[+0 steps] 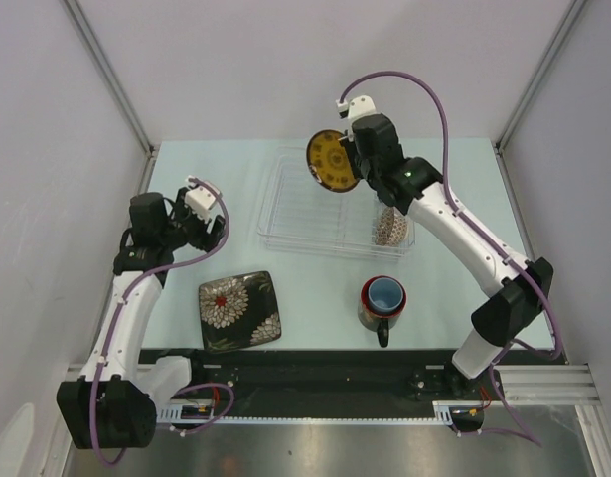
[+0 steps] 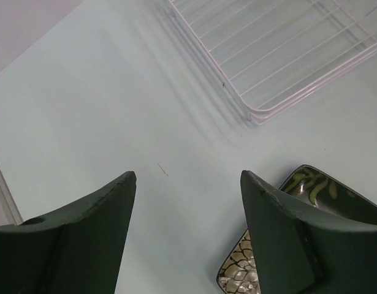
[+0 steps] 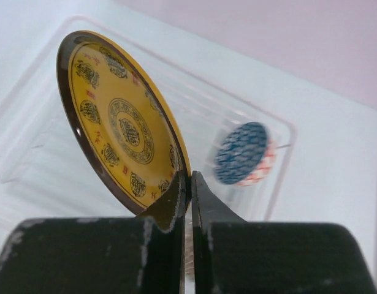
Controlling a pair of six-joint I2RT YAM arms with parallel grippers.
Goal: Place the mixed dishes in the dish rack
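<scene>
One small round yellow plate [image 3: 124, 122] hangs on edge above the far side of the clear dish rack [image 1: 285, 224], its rim pinched between the closed jaws of the right gripper [image 3: 189, 182]. Inside the rack's right end, a blue-white patterned bowl [image 3: 240, 153] rests tipped on its side. On the pale table [image 1: 315, 293] in front of the rack sits a dark red-lined mug [image 1: 371, 316], with what looks like a light blue cup [image 1: 386, 293] nested inside it. To the mug's left, a black square floral plate [image 1: 237, 310] lies flat. The left gripper [image 2: 188, 202] hovers over bare table between the rack's left end and that plate, jaws spread wide, holding nothing.
</scene>
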